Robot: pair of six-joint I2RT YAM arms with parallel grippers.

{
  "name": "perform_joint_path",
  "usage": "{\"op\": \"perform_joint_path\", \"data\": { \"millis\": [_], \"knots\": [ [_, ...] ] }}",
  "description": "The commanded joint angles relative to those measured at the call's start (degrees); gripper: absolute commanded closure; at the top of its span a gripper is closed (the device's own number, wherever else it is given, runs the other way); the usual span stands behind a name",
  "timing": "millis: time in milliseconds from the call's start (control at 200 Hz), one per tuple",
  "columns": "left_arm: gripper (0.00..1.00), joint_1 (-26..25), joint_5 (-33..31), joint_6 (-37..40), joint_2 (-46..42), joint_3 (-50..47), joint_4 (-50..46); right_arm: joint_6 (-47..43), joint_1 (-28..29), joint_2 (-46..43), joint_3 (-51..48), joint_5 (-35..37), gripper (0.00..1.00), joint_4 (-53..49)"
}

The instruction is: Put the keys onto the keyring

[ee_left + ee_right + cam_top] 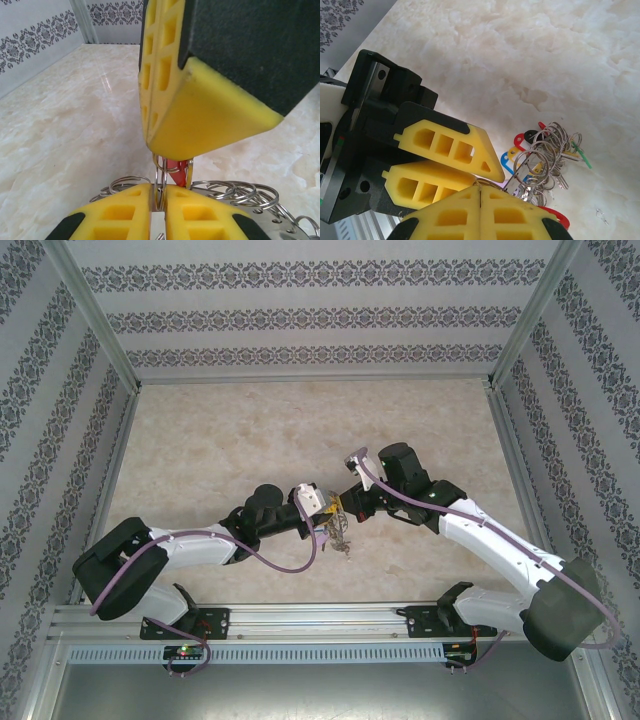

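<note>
Threading in hand: left gripper (159, 195) pinches keyring (542, 162) wire, jaws narrow. Right gripper (479, 192) clamps red-tag key (176, 167), both mid-table. Advise: hold keyring steady, feed key slowly.

Two arms, one left (190, 550) and one right (490, 535). Two pincers, a left pincer (159, 195) and a right pincer (479, 196), with two yellow fingers each. One bench (250, 430). One keyring (540, 165), its small rings and keys too tangled to count. Tags showing: three red tags (555, 216), one blue tag (509, 156), one green tag (581, 156).
</note>
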Motion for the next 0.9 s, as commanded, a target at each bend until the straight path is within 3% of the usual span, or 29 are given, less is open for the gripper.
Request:
{"op": "perform_joint_path", "data": {
  "millis": [0, 375, 570, 764, 894],
  "knots": [
    [0.85, -0.4, 0.5, -0.1, -0.6, 1.2, 1.3, -1.1, 0.8, 0.4, 0.9, -2.8, 1.0, 0.5],
    [0.8, -0.4, 3.2, 1.6, -1.4, 1.7, 0.0, -1.2, 1.1, 0.4, 1.1, -2.7, 1.0, 0.4],
    [0.86, -0.5, 1.5, 2.8, -2.5, 1.6, -1.1, -1.1, 1.1, 0.4, 1.2, -2.6, 1.0, 0.2],
    [0.79, -0.4, 1.7, 2.1, -2.4, 1.7, -1.2, -1.0, 1.2, 0.3, 1.2, -3.2, 1.0, 0.2],
    [0.8, -0.4, 1.9, 2.2, -2.5, 1.5, -0.8, -1.0, 1.3, 0.1, 1.4, -2.8, 1.0, 0.3]
  ]
}}
